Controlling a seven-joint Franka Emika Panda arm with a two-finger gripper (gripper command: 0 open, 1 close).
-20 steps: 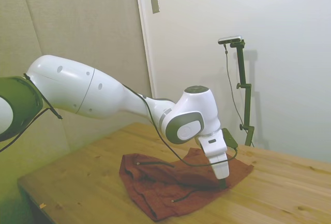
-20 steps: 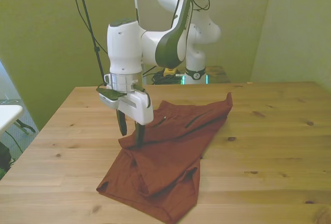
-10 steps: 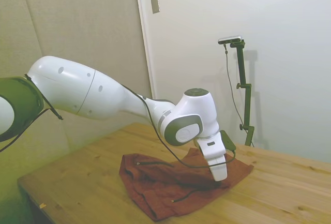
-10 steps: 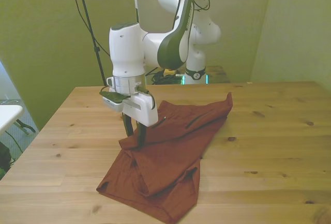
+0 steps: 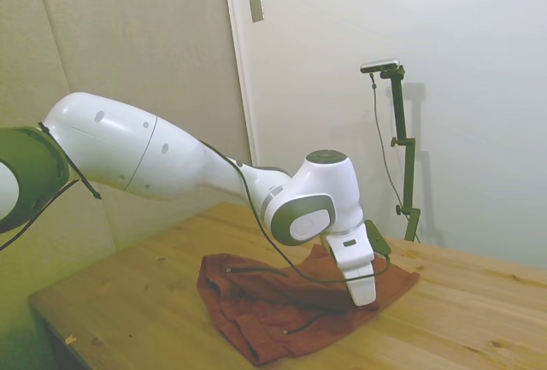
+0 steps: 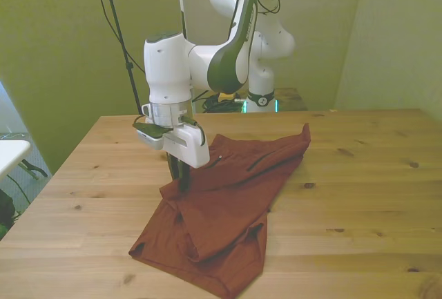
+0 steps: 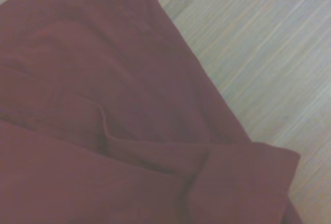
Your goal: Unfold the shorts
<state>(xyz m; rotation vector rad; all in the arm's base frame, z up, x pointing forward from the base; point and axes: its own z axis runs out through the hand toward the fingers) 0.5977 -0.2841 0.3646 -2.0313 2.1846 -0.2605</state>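
The rust-red shorts lie folded and rumpled on the wooden table, one corner reaching toward the front view's right, with thin dark pocket lines on top. My gripper points straight down at the raised fold on the edge of the shorts at the front view's left. Its dark fingers stand together, shut on that fold. In the side view the shorts spread under the arm and the gripper touches the cloth, its fingers hidden by the hand. The wrist view shows folded red shorts beside bare wood.
Bare table surrounds the shorts on all sides, widest at the front view's right. The robot base stands behind the far edge. A white object sits off the table at the front view's left.
The fingers have closed from wide apart to together on the fold of the shorts. The hand has sunk slightly onto the cloth. The shorts lie as before.
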